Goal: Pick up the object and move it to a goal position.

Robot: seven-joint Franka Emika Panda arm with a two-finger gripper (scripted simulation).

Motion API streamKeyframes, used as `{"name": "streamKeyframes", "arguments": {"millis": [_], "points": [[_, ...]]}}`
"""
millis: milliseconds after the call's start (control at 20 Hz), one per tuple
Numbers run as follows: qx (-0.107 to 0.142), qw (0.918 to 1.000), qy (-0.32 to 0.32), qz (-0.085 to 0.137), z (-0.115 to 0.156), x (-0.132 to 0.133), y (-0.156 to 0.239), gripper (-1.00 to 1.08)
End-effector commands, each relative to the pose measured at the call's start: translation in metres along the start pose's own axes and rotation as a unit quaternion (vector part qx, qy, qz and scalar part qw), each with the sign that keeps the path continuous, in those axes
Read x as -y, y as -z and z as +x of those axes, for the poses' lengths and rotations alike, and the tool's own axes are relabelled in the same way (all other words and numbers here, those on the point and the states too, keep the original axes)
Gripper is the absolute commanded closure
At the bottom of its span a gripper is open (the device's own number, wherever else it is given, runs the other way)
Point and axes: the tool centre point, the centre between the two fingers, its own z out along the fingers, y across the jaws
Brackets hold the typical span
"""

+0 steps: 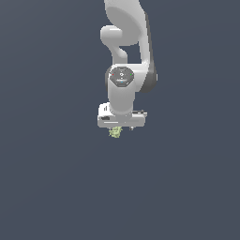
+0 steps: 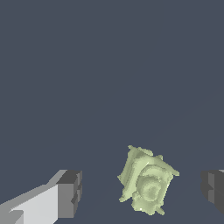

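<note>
The object (image 2: 148, 183) is a small pale yellow-green lumpy thing lying on the dark grey floor. In the wrist view it sits between my two dark fingertips, with a wide gap to one finger (image 2: 70, 194) and a smaller gap to the other finger (image 2: 213, 190); neither touches it. My gripper (image 2: 142, 190) is open around it. In the exterior view the white arm reaches straight down, and the object (image 1: 115, 132) peeks out just under the gripper (image 1: 121, 127), towards the exterior view's left side of the hand. The hand hides part of the object there.
A plain dark grey surface (image 1: 187, 187) fills both views. No goal marker, container or obstacle shows.
</note>
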Motion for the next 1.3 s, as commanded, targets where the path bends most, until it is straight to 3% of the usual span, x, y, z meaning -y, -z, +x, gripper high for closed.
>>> {"name": "streamKeyframes", "arguments": {"millis": [0, 450, 1250], "points": [[0.000, 1.0000, 0.000, 0.000, 0.000, 0.000, 0.000, -0.92], [0.012, 0.9993, -0.037, 0.000, -0.007, -0.029, 0.001, -0.92], [-0.005, 0.9967, -0.081, 0.001, -0.023, -0.028, -0.018, -0.92]]}}
